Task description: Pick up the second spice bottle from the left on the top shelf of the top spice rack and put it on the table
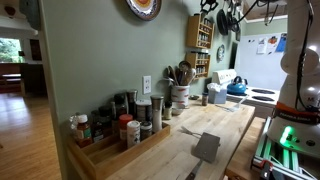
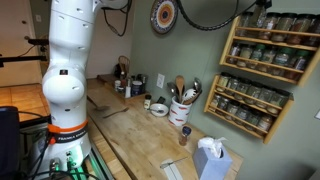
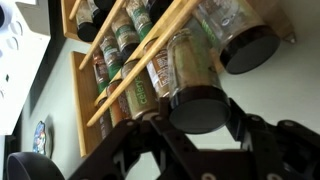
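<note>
one bottle matters here, and it is right in front of you. in the wrist view the gripper [image 3: 200, 145] is a dark blur at the bottom. its jaws look partly closed, with the spice bottle held between them.

the spice bottle [image 3: 188, 75] sits at 12 o'clock in the gripper, with its black cap facing the camera. its long side runs from the cap at 6 o'clock up toward 11 o'clock, so that view is tipped. it is likely the second one from the left, but this close you cannot count the row, so check. a next-door bottle [image 3: 245, 40] is at 1 o'clock, just beside it, and more bottles crowd the 10 o'clock side. the gaps are thin, so the fingers have little room.

in an exterior view the top spice rack [image 2: 272, 45] hangs high on the green wall, and the top shelf [image 2: 285, 33] has a low front rail. you will likely need to lift the bottle over that rail before you pull back.

there is only one arm, so it does all the work. the table [image 2: 125, 125] lies at 7 o'clock from the rack, well apart. it is flat pale wood with bare room. stay away from the utensil pot [image 2: 183, 108] and the tissue box [image 2: 212, 160].
</note>
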Tool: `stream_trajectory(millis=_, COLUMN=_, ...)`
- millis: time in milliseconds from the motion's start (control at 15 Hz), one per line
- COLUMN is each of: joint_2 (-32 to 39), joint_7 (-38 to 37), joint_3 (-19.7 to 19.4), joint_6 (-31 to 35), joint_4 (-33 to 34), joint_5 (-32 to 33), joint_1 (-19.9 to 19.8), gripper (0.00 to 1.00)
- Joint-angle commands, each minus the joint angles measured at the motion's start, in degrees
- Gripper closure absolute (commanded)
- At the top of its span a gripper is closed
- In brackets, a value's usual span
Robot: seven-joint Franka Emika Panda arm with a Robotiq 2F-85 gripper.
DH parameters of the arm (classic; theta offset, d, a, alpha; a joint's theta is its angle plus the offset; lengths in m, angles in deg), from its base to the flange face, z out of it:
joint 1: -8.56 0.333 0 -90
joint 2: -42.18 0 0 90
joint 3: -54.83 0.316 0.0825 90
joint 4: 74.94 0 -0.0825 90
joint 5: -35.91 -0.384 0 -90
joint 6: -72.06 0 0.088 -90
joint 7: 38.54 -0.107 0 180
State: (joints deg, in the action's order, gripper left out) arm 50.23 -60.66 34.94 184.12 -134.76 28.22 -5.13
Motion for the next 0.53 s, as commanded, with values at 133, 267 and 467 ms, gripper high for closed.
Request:
stream_trajectory(millis=133, joint_2=-0.6, joint_7=-0.4, joint_3=-0.2, joint_6=-1.6, joint_4=2.3, joint_5=-2.6, joint_1=-1.1, gripper=0.69)
stream_trajectory(millis=267, joint_2=-1.5, joint_7=0.0, joint_3=-0.2, joint_6=-1.3, joint_4=1.9, joint_5=-3.3, joint_1=-1.3, gripper=0.69)
stream_trajectory(millis=467, joint_2=-4.2, joint_7=0.5, joint_3=-0.1, joint_6=-1.1, joint_4=-0.4, joint_5=-1.8, joint_1=-0.9, gripper=0.69)
